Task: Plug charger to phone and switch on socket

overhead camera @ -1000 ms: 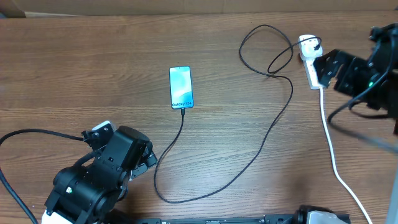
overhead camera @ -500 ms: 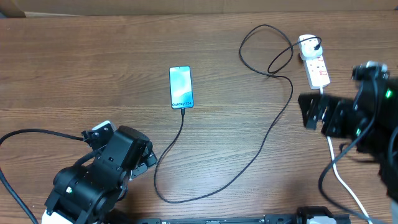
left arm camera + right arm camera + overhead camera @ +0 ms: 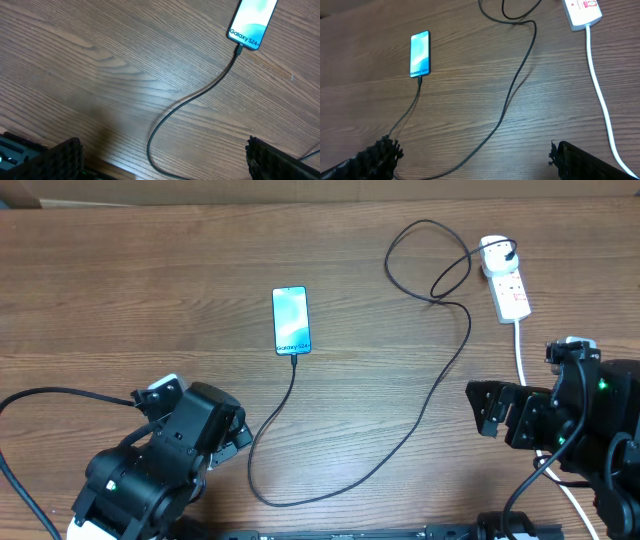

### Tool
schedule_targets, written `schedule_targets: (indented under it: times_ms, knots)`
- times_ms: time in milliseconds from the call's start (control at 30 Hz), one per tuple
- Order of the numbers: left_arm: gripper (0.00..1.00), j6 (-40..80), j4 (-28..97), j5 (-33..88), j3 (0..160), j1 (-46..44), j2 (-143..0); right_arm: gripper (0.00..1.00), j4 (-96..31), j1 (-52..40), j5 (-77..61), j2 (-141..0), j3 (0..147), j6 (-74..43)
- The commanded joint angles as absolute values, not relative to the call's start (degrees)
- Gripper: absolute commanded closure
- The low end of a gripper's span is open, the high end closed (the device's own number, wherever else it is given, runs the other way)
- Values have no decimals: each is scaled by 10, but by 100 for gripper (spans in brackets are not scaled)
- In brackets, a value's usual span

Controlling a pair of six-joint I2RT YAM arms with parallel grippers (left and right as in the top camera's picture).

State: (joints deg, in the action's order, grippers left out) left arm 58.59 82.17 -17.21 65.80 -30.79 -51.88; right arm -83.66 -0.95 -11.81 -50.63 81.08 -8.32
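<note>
The phone (image 3: 291, 320) lies flat at centre left, screen lit, and shows in both wrist views (image 3: 252, 20) (image 3: 420, 54). The charger cable (image 3: 420, 415) runs from its connector tip (image 3: 239, 49), which meets the phone's near edge, loops toward the front, then rises to its white plug head (image 3: 495, 252) seated in the socket strip (image 3: 510, 290). My left gripper (image 3: 240, 436) is open and empty at the front left, the cable lying on the table to its right. My right gripper (image 3: 482, 408) is open and empty at the front right, well short of the socket (image 3: 582, 11).
The socket's thick white cord (image 3: 522, 360) runs from the strip toward the front right edge, under my right arm, and shows in the right wrist view (image 3: 597, 85). A loose loop of black cable (image 3: 425, 260) lies left of the strip.
My right arm has pulled back from the socket at the far right toward the front of the table. The left arm, phone and cable have not moved.
</note>
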Motion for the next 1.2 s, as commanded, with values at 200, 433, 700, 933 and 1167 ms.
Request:
schedule_targets:
  times_ms: [200,433,700,933,1167]
  knots:
    - [0,598,820,-184,654,-311,-517,0,-837,-13,-123,-504,809,-78]
    - [0,598,821,-184,654,-311,-517,0,-837,-13,-123,-504,809,-78]
    - [0,598,821,-184,654,-311,-517,0,-837,-13,-123,-504,809,-78]
    - [1,598,821,-184,654,-311,-517,0,-837,-13,-123,-503,809,-78]
    - [1,598,821,-184,654,-311,-517,0,-831,-15,-99,-492,807,-73]
